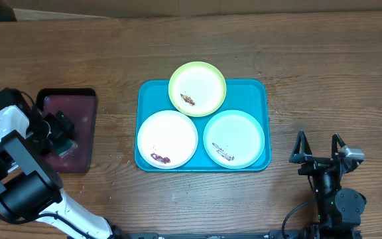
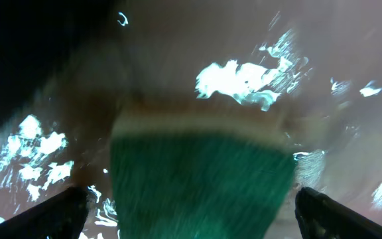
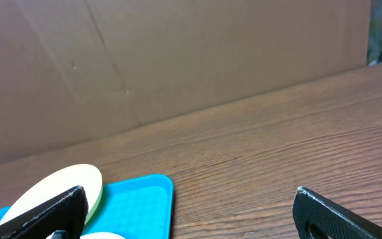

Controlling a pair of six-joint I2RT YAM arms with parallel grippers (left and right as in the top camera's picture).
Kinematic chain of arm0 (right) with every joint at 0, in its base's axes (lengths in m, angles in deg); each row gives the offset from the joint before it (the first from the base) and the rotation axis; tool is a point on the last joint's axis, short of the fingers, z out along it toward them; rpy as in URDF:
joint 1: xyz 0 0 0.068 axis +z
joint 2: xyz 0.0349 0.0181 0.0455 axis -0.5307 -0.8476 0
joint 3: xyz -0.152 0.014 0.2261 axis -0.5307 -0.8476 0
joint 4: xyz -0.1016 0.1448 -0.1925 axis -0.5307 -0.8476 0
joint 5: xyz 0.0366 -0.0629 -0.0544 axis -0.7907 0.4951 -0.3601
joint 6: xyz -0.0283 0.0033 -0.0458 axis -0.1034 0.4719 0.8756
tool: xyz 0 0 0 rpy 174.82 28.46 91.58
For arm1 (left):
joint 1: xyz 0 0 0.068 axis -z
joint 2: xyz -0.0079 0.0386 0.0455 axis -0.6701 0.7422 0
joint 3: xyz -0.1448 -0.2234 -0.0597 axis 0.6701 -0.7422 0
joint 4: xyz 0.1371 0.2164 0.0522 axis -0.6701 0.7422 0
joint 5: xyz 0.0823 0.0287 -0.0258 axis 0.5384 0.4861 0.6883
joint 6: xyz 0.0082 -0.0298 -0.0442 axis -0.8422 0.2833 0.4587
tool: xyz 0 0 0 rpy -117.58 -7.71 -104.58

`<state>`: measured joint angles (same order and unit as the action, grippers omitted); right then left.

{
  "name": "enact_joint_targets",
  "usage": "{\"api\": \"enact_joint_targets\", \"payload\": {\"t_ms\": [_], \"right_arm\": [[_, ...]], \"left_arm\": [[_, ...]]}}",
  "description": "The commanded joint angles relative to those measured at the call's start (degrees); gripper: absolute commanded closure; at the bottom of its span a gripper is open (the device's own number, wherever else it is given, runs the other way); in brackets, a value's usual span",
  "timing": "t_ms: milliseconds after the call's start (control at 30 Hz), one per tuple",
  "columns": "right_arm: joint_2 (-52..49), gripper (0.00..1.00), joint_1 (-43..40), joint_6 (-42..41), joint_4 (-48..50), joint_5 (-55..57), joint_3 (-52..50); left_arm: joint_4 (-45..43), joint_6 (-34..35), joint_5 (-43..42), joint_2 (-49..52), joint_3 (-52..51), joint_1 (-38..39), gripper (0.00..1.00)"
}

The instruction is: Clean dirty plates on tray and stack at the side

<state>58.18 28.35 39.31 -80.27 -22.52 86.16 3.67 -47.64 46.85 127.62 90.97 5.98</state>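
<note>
Three plates, all on one blue tray [image 1: 260, 89] at table centre: yellow-green plate [image 1: 197, 88] over far rim, white plate [image 1: 167, 138] near left, mint plate [image 1: 234, 138] near right. Each has a dark brown smear.

One maroon tray [image 1: 71, 106] far left. Left claw [image 2: 191, 199] above it, fingers spread wide, green sponge [image 2: 201, 172] between them (view blurred).

Right claw [image 1: 318, 151] gaping, empty, right of blue tray.

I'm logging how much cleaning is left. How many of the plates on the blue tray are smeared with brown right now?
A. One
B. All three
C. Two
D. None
B: in the overhead view the yellow-green plate, the white plate and the mint plate on the turquoise tray are each visibly smeared dark brown.
</note>
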Motion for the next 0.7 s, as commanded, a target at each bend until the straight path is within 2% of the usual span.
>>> {"api": "enact_joint_targets", "payload": {"t_ms": [0, 67, 100, 133, 200, 233, 333, 367, 400, 433, 467, 667], "right_arm": [[0.5, 0.0, -0.13, 0.22, 0.39, 0.26, -0.61], [0.5, 0.0, -0.13, 0.22, 0.42, 0.26, -0.61], [0.5, 0.0, -0.13, 0.22, 0.39, 0.26, -0.61], [0.5, 0.0, -0.13, 0.22, 0.42, 0.26, -0.61], [0.5, 0.0, -0.13, 0.22, 0.42, 0.26, -0.61], [0.5, 0.0, -0.13, 0.22, 0.42, 0.26, -0.61], [0.5, 0.0, -0.13, 0.22, 0.39, 0.26, -0.61], [0.5, 0.0, -0.13, 0.22, 0.42, 0.26, -0.61], [0.5, 0.0, -0.13, 0.22, 0.42, 0.26, -0.61], [0.5, 0.0, -0.13, 0.22, 0.42, 0.26, -0.61], [0.5, 0.0, -0.13, 0.22, 0.42, 0.26, -0.61], [0.5, 0.0, -0.13, 0.22, 0.42, 0.26, -0.61]], "left_arm": [[3.08, 0.0, -0.63, 1.66, -1.38, -0.24, 0.05], [4.96, 0.0, -0.61, 1.66, -1.4, -0.24, 0.19], [5.44, -0.02, -0.61, 1.66, -1.38, -0.24, 0.3], [5.68, -0.02, -0.59, 1.66, -1.38, -0.24, 0.51], [5.75, -0.02, -0.57, 1.66, -1.4, -0.24, 0.87], [5.73, -0.02, -0.55, 1.66, -1.38, -0.24, 0.96], [5.03, -0.02, -0.52, 1.66, -1.38, -0.24, 0.96], [4.66, -0.02, -0.55, 1.66, -1.38, -0.24, 0.87], [4.22, -0.02, -0.52, 1.66, -1.38, -0.24, 0.67], [3.69, -0.02, -0.52, 1.66, -1.38, -0.24, 0.16], [3.06, -0.02, -0.5, 1.66, -1.4, -0.24, 0.0], [-1.88, -0.04, -0.5, 1.66, -1.4, -0.24, 0.0]]}}
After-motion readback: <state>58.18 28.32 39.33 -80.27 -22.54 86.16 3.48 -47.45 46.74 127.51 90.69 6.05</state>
